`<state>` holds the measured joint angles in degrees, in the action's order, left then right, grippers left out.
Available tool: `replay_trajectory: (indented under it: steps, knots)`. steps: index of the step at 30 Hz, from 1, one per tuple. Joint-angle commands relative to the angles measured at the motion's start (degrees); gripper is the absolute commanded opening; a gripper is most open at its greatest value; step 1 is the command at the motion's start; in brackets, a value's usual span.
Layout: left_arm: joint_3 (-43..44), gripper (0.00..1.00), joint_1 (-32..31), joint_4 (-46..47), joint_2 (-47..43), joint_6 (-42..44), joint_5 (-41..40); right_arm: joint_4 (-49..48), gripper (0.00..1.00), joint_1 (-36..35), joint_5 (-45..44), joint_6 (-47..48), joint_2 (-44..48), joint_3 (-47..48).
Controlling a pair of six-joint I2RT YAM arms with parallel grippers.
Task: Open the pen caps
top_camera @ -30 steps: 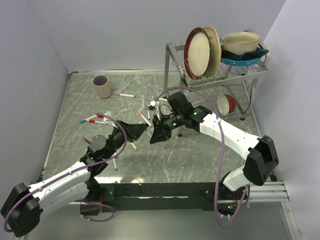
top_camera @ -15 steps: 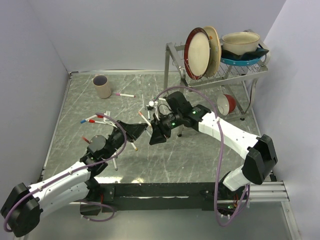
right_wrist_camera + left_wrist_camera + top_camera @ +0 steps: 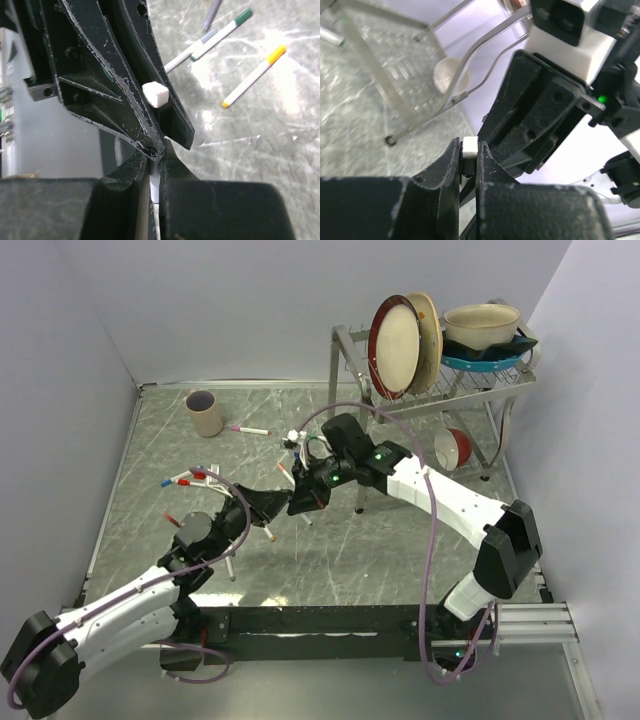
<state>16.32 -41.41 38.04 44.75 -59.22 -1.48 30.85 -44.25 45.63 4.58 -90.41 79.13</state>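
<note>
Overhead, two grippers meet tip to tip mid-table. Left gripper [image 3: 468, 161] pinches one white pen [image 3: 469, 147]; right gripper [image 3: 156, 167] pinches one white barrel [image 3: 155, 186], its cap hidden. The right wrist clearly shows capped pens lying on the table [image 3: 260, 130]: one green cap [image 3: 243, 16], one yellow cap [image 3: 275, 52].

We see a grey marbled tabletop [image 3: 400, 550] carrying a beige cylindrical cup [image 3: 204, 412] far left, a white marker pen with a pinkish cap [image 3: 248, 429] near it, a cluster of white pens with red and blue caps [image 3: 188, 478] closer in, and a metal dish rack [image 3: 338, 365] far right. Beneath the rack, a red bowl [image 3: 455, 448] seems to rest on the table.
</note>
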Motion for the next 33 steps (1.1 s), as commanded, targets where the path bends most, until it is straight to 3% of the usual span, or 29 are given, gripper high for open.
replay_trajectory:
  steps: [1,3,7,12,16,23,28,33]
  knots:
    - [4.95,0.01,7.99,-4.99,-2.04,-0.28,-8.21,-0.35,0.0,-3.21,-2.38,0.52,4.36,-7.84]
    - [6.01,0.01,15.34,-4.39,-1.69,-2.64,-4.96,-0.7,0.0,-3.21,-3.61,1.13,6.56,-11.27]
    - [6.53,0.01,22.59,-1.83,0.33,-4.68,1.21,-1.41,0.0,-3.12,-5.72,1.66,8.58,-14.27]
    - [6.27,0.01,23.48,-3.58,1.04,-5.03,1.91,1.74,0.0,-3.39,-9.66,7.35,7.8,-12.96]
    - [6.36,0.01,23.48,-15.5,0.34,-3.98,1.65,7.64,0.0,-3.39,-21.77,18.5,9.54,-13.3]
    - [6.71,0.01,24.27,-29.24,3.93,-0.99,1.65,5.19,0.01,-3.21,-41.2,26.27,16.93,-25.95]
    - [5.57,0.01,24.71,-29.17,7.27,-0.46,2.44,-0.26,0.04,-0.94,-45.54,27.24,15.8,-33.68]
    - [6.71,0.01,24.97,-29.6,9.21,1.91,1.83,-1.41,0.04,2.15,-47.12,26.62,13.68,-34.05]
